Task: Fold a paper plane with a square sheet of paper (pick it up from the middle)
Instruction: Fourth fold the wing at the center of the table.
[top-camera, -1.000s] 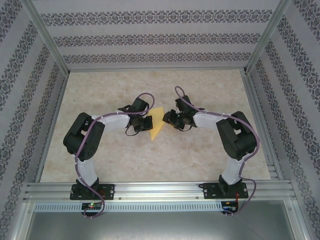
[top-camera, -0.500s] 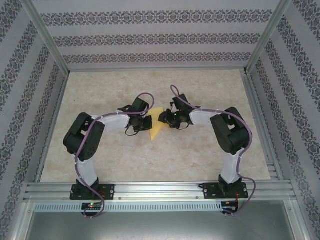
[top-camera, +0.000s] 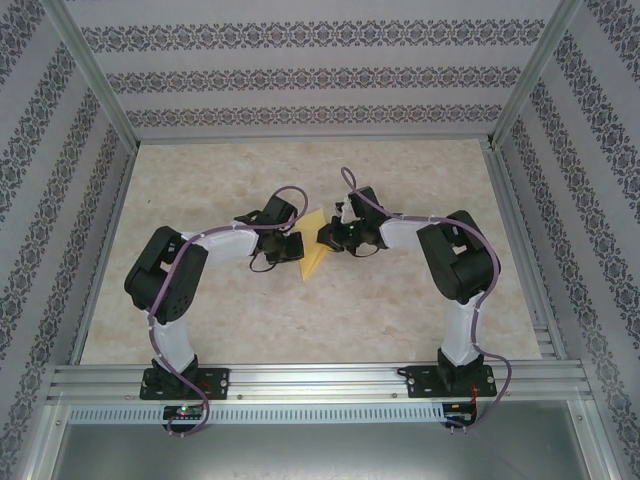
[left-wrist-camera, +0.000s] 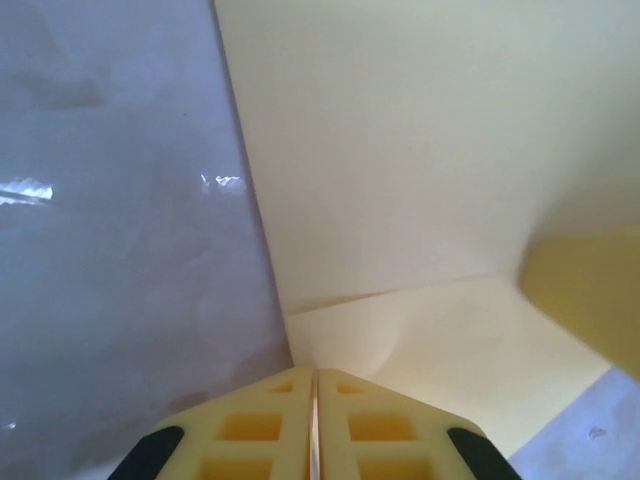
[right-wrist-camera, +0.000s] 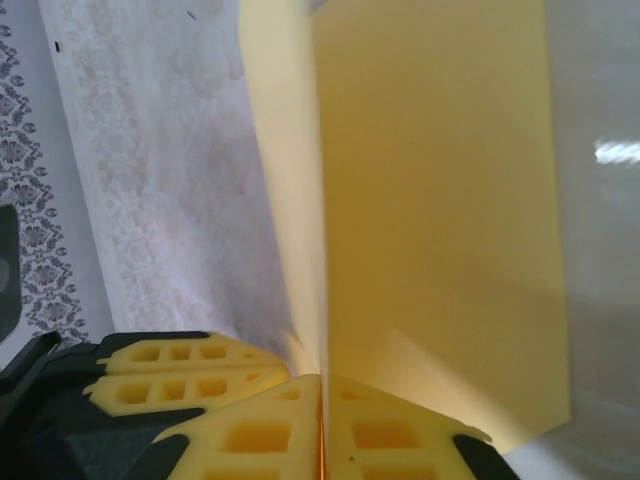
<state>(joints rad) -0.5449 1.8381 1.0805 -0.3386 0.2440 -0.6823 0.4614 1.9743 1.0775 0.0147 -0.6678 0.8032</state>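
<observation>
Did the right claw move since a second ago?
Yes. The right gripper slid left, away from the table's right rail, and now pinches the yellow paper.

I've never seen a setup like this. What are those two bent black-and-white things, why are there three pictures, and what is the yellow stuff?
Those are two robot arms, a left arm and a right arm, bolted at the near edge of a table. The wide picture comes from a fixed camera above and behind them. The two close-ups come from small cameras on each wrist, looking along that arm's own pincer. The yellow thing is a sheet of paper, already partly folded on its way to becoming a paper plane. The left gripper and the right gripper each have two pale yellow fingers pressed shut, pinching the paper from opposite sides.
</observation>
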